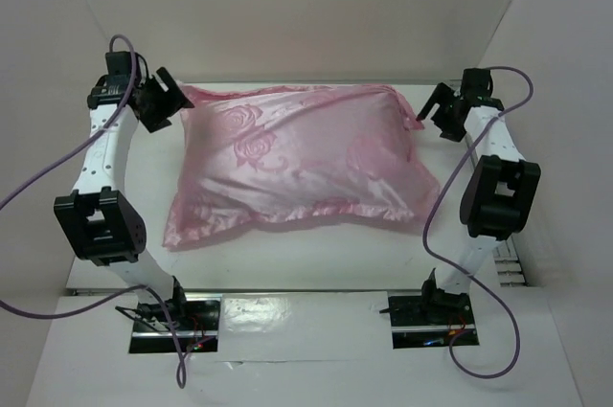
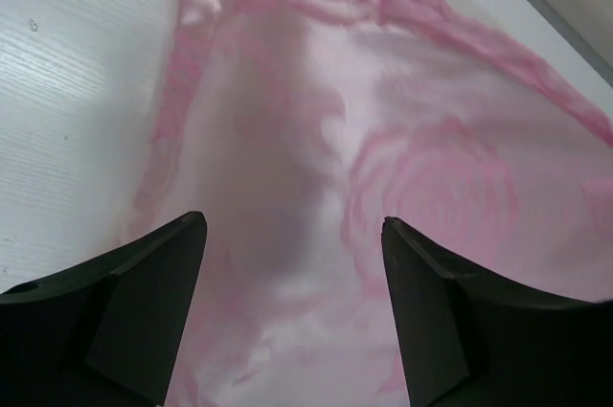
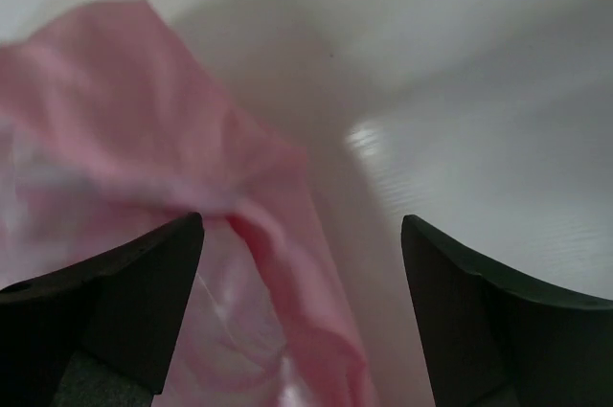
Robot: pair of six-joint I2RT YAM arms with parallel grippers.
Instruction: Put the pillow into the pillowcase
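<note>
The pillowcase lies across the middle of the table, plump and rounded over most of its area, its long sides running left to right. No white pillow shows anywhere outside it, so I judge the pillow to be inside. The left wrist view backs this up, as a pale mass shows through the satin. Along the near edge, and most of all at the near left corner, the pink cloth goes flat and thin. The filling may not reach that far. I cannot tell which edge is the mouth.

The left gripper sits at the far left corner, jaws wide apart, with satin below the gap but nothing pinched. The right gripper sits at the far right corner, also spread wide. A loose pink corner lies under its gap and does not look clamped. The task looks close to done.

- **Snagging:** Both pairs of fingers are just beside or above loose folds. A fingertip that catches one while pulling away would drag the slick case across the table, or lift a corner.
- **Pillow slipping out:** If the mouth is at an end that gets tugged, the pillow could slide partway back out, since satin gives it little grip.
- **Cable catching:** The right arm's purple cable hangs close to the case's near right corner and could hook the frill as the arm swings.
</note>
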